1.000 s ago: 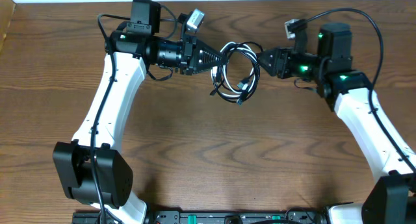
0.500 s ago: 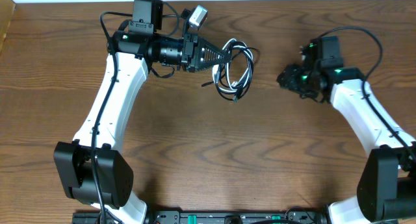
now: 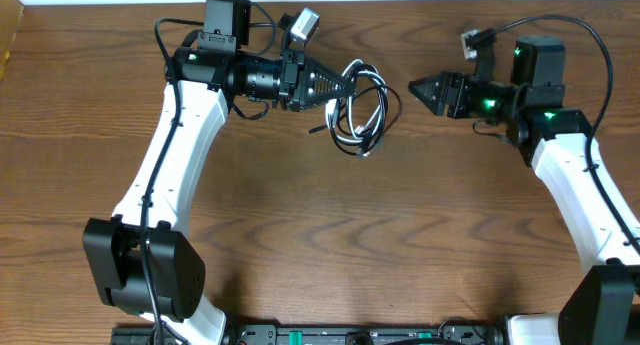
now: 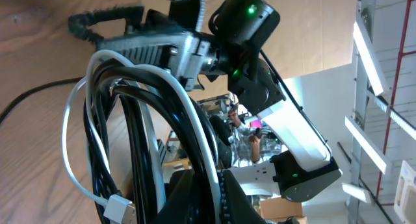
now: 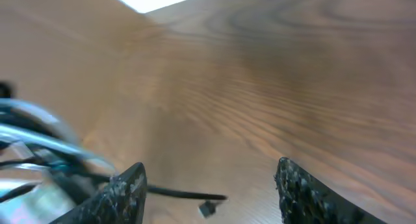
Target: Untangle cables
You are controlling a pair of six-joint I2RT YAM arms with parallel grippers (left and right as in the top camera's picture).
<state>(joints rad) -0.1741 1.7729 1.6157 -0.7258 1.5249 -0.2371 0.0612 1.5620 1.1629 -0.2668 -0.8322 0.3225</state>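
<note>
The black and white cables (image 3: 362,110) hang as one tangled coil from my left gripper (image 3: 343,85), which is shut on the coil's upper left part above the table. In the left wrist view the black and white loops (image 4: 140,113) run between the jaws (image 4: 218,198), and a white USB plug (image 4: 120,208) hangs at the lower left. My right gripper (image 3: 415,89) is open and empty, a short way right of the coil and pointing at it. In the right wrist view the open fingers (image 5: 211,185) frame bare table, with a black cable end and small plug (image 5: 207,208) low between them.
The wooden table (image 3: 330,245) spreads below the arms. The white left arm (image 3: 165,155) runs down the left side, the white right arm (image 3: 585,195) down the right. A pale edge (image 3: 8,45) stands at the far left.
My right gripper let go of the coil and drew back to the right, then swung round to point at the coil again. The left gripper kept holding the coil and barely moved.
</note>
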